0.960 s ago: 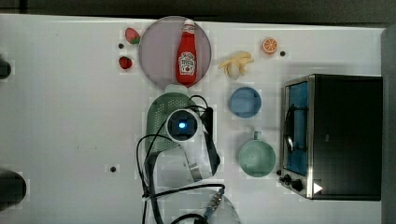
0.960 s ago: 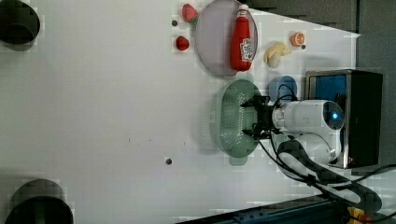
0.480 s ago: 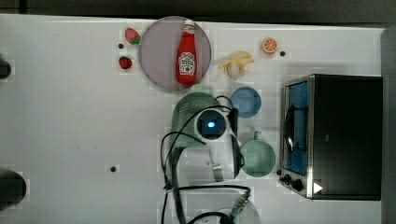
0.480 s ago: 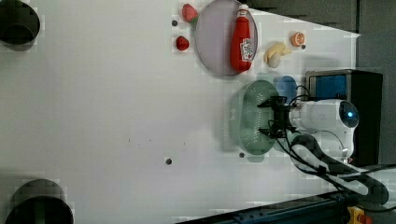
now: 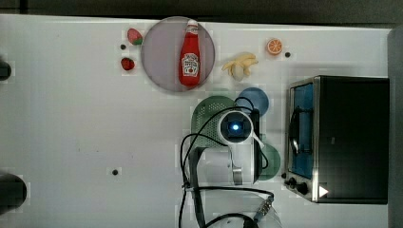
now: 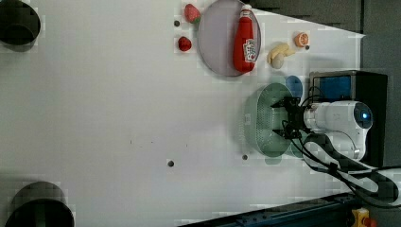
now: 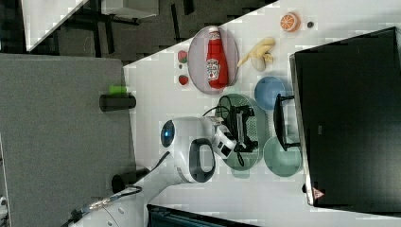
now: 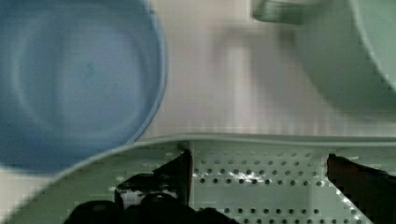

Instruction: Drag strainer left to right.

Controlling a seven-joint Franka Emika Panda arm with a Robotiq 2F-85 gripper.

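Inside strainer [image 6: 265, 120], beside blue bowl [image 8: 70, 79]: my gripper [image 8: 259, 175] is pressing down, jaws spread wide, for dragging.

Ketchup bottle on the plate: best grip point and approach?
Grip the ketchup bottle across its red body, coming straight down from above. It lies flat on the plate, cap toward the table's far edge in the top view, so fingers should straddle its width. The body is the widest, most stable part; the neck tapers and would likely slip.
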